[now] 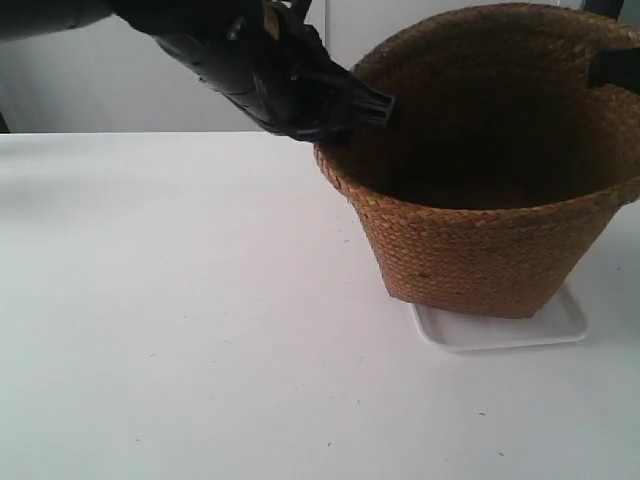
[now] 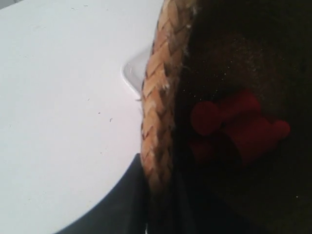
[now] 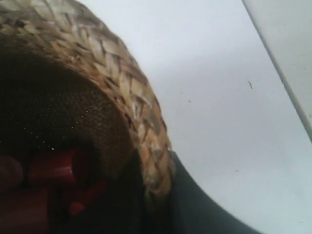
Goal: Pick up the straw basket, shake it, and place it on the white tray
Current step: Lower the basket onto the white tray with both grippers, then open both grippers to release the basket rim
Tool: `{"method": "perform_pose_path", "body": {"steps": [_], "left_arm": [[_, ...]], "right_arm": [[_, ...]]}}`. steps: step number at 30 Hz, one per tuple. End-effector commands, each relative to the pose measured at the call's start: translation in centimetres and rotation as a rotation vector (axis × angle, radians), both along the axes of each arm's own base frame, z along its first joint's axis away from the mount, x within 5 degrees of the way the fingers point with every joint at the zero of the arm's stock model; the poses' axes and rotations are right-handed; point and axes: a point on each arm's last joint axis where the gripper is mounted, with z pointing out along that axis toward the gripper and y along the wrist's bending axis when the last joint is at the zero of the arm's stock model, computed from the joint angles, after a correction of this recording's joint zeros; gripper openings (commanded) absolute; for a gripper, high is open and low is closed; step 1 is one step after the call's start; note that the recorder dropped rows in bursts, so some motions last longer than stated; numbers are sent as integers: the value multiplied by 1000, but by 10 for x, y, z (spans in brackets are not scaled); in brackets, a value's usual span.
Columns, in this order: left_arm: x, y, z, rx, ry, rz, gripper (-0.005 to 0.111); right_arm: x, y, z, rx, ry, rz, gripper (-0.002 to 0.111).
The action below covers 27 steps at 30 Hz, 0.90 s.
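The straw basket (image 1: 480, 240), brown and woven, stands with its base on the white tray (image 1: 500, 328) at the exterior view's right. My left gripper (image 1: 375, 108) is shut on the basket's rim (image 2: 158, 122), one finger outside and one inside. My right gripper (image 1: 615, 70) is shut on the opposite rim (image 3: 146, 141) in the same way. Red objects (image 2: 239, 126) lie at the bottom inside the basket, and the right wrist view shows these red objects (image 3: 48, 180) too. A corner of the tray (image 2: 134, 73) shows beside the basket wall.
The white table (image 1: 180, 300) spreads wide toward the exterior view's left and front. A pale wall (image 1: 150, 80) stands behind it. A table edge (image 3: 278, 68) runs well away from the basket in the right wrist view.
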Motion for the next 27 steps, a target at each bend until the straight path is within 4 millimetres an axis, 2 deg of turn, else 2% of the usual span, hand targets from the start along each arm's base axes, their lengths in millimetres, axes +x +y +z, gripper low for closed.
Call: {"method": "perform_pose_path", "body": {"steps": [1,5,8,11,14,16,20,22,24,27], "left_arm": [[14,0,-2,76,-60,-8,0],[22,-9,-13,60,-89,-25,0],[24,-12,-17,61,-84,-26,0],[26,-15,-17,28,-98,-25,1],[26,-15,-17,25,-96,-26,11],[26,-15,-17,26,-97,-28,22],[26,-15,-16,24,-98,-28,54],[26,-15,-16,21,-102,-28,65],[26,-16,-16,18,-105,-28,69],[27,-16,-15,10,-115,-29,69]], "right_arm": [[15,-24,-13,-107,29,24,0],[23,-34,-17,-125,11,11,0],[27,-47,-31,-103,90,-46,0],[34,-50,-41,-118,119,-17,2],[38,-48,-42,-104,95,-2,14],[40,-47,-42,-99,79,19,28],[41,-44,-41,-83,65,46,58],[42,-44,-41,-83,61,46,74],[42,-44,-41,-83,57,47,80],[44,-43,-39,-85,18,58,80]]}}
